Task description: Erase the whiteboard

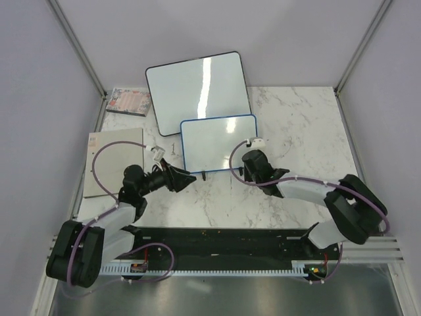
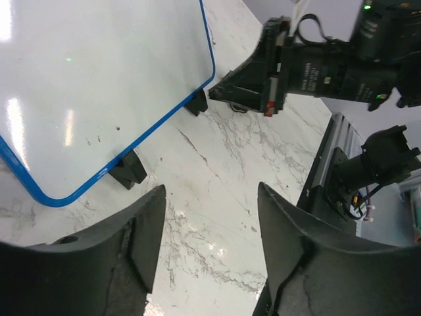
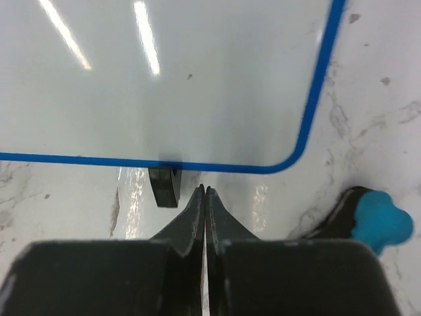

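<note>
The whiteboard (image 1: 217, 141) with its blue frame stands on small black feet mid-table. Its face (image 2: 85, 79) shows only a few faint dark specks, and its lower edge and right corner (image 3: 197, 85) show no writing. My left gripper (image 1: 187, 179) sits just off the board's near left corner. It stands open (image 2: 210, 197) with only bare marble between the fingers. My right gripper (image 1: 242, 172) is at the board's near edge close to the right corner. Its jaws are shut (image 3: 204, 192), tips beside a black foot (image 3: 164, 185).
A larger black-framed whiteboard (image 1: 197, 89) leans behind the blue one. A printed card (image 1: 129, 101) lies at the back left and a grey sheet (image 1: 113, 164) lies on the left. A blue knob on a black body (image 3: 380, 224) lies right of my right gripper. A black mat (image 1: 217, 240) runs along the front.
</note>
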{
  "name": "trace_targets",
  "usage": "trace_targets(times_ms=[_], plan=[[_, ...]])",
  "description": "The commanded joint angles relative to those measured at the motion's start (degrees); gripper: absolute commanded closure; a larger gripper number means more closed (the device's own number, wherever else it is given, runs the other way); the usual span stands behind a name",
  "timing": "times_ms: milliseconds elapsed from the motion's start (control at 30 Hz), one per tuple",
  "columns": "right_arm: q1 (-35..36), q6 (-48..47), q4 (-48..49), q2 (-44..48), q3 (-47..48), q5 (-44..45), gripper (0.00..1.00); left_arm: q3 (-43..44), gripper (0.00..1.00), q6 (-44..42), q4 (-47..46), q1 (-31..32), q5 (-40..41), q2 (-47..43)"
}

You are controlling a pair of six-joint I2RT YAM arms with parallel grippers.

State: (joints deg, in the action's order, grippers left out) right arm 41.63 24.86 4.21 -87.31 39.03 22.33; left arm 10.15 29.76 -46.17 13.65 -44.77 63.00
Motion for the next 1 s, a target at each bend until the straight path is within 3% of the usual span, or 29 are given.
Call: trace_targets(times_ms=[0, 100, 200, 233, 267, 300, 367, 667, 967], plan=[[0.03, 3.17, -5.51, 11.09, -2.55, 2.28, 0.96, -1.19, 0.28, -3.57, 5.02, 0.41, 4.95, -5.77], [-0.05, 2.83, -9.12, 18.91, -3.96, 2.9, 0.84, -0.84, 0.22, -3.92, 8.89, 0.41, 6.71, -9.82], [0.03, 1.77, -12.02, 26.03, -4.31, 4.21, 0.52, 0.04, 0.18, -4.36, 12.06, 0.41, 7.77, -12.37], [0.03, 1.25, -13.07, 28.92, -4.22, 4.74, 0.37, 0.39, 0.16, -4.62, 12.68, 0.41, 8.47, -13.42], [-0.05, 1.07, -13.61, 30.25, -4.13, 5.35, 0.29, 0.48, 0.01, -4.8, 13.38, 0.41, 9.08, -13.78], [0.03, 0.8, -14.13, 31.92, -3.96, 6.05, 0.18, 0.57, 0.01, -5.06, 14.17, 0.5, 9.7, -14.13], [0.03, 0.36, -15.98, 32.9, -2.99, 7.02, 0.05, 1.45, 0.01, -4.71, 15.84, 0.5, 11.8, -14.49], [-0.05, -0.16, -17.57, 37.73, -3.69, 14.67, 0.02, 5.75, 0.01, -5.06, 20.86, 0.41, 15.07, -11.5], [-0.32, -1.57, -17.39, 38.62, -4.84, 24.94, 0.02, 3.74, 0.01, -8.23, 16.99, 0.5, 13.21, -15.36]])
